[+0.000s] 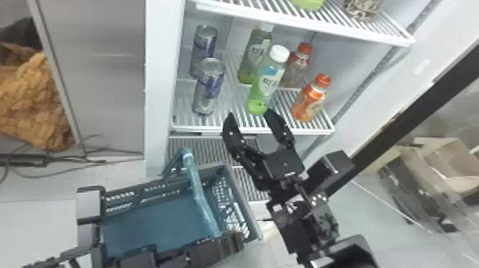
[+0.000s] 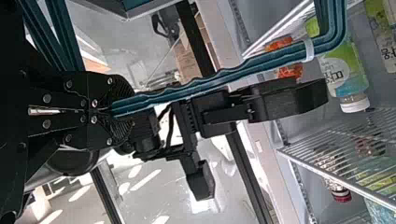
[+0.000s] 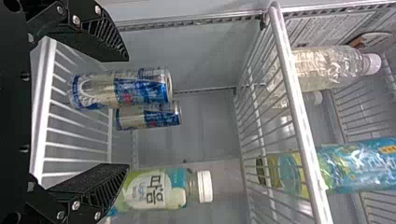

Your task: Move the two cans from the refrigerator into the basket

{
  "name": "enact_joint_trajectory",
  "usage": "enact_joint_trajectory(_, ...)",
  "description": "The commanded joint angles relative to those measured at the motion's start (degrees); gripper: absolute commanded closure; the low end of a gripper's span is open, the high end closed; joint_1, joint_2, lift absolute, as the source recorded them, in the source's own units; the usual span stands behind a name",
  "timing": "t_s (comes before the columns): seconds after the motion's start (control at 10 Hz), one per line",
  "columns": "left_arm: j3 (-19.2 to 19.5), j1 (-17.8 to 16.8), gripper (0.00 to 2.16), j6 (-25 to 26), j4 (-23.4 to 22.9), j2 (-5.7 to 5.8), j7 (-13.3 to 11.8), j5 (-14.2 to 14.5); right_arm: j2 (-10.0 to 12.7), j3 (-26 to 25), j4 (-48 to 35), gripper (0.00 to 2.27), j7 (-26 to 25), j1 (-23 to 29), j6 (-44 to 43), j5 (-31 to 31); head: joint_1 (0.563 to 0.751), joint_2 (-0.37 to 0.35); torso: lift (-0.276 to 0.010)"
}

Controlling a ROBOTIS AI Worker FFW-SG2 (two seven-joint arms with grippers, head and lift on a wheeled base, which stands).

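Nearest, at the bottom of the head view, the left gripper (image 1: pixel 228 241) is closed on the handle (image 1: pixel 201 196) of the teal basket (image 1: pixel 151 222). The left wrist view confirms this, the handle running out from between its fingertips. The basket lies across the lower left of the frame.

The right arm enters at lower right. Its right gripper (image 1: pixel 249 113) is at the centre of the frame, at the shelf's front edge, with its fingers wide apart and nothing gripped.

Beyond, the two cans stand upright on the middle refrigerator shelf (image 1: pixel 214 128). The front can (image 1: pixel 209 87) is left of and above the frame's centre; the rear can (image 1: pixel 204 50) stands close behind it, higher in the frame.

On the same shelf, in the upper middle, are a front green bottle (image 1: pixel 267 85) and a rear green bottle (image 1: pixel 255 53). One gripper finger overlaps the front bottle's base in the head view; contact cannot be determined. To their right stand an orange bottle (image 1: pixel 310 99) and, behind it, a red-capped bottle (image 1: pixel 297 67). The upper shelf (image 1: pixel 303 27) crosses the frame's top, bearing part of another green bottle (image 1: pixel 309 3).
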Motion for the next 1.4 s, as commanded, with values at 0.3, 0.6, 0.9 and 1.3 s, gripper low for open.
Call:
enact_joint_trajectory(0.3, -0.03, -0.03, 1.21, 0.07, 0.00, 0.00, 0.00, 0.02, -0.48, 2.52, 6.01, 0.21, 0.55, -6.80, 1.48, -0.03, 0.695, -0.350, -0.276)
enact_joint_trajectory(0.6, -0.03, -0.03, 1.21, 0.07, 0.00, 0.00, 0.00, 0.02, -0.57, 4.01, 11.21, 0.19, 1.96, -11.86, 2.46, -0.49, 0.695, -0.350, -0.276)
enact_joint_trajectory(0.9, -0.15, -0.17, 1.21, -0.07, 0.00, 0.00, 0.09, 0.02, -0.75, 5.49, 14.17, 0.18, 2.84, -15.10, 2.32, -1.40, 0.695, -0.350, -0.276)
enact_joint_trajectory(1.3, -0.26, -0.17, 1.21, -0.07, 0.14, 0.00, 0.09, 0.02, -1.10, 7.78, 17.68, 0.18, 3.37, -19.74, 2.32, -1.97, 0.695, -0.328, -0.276)
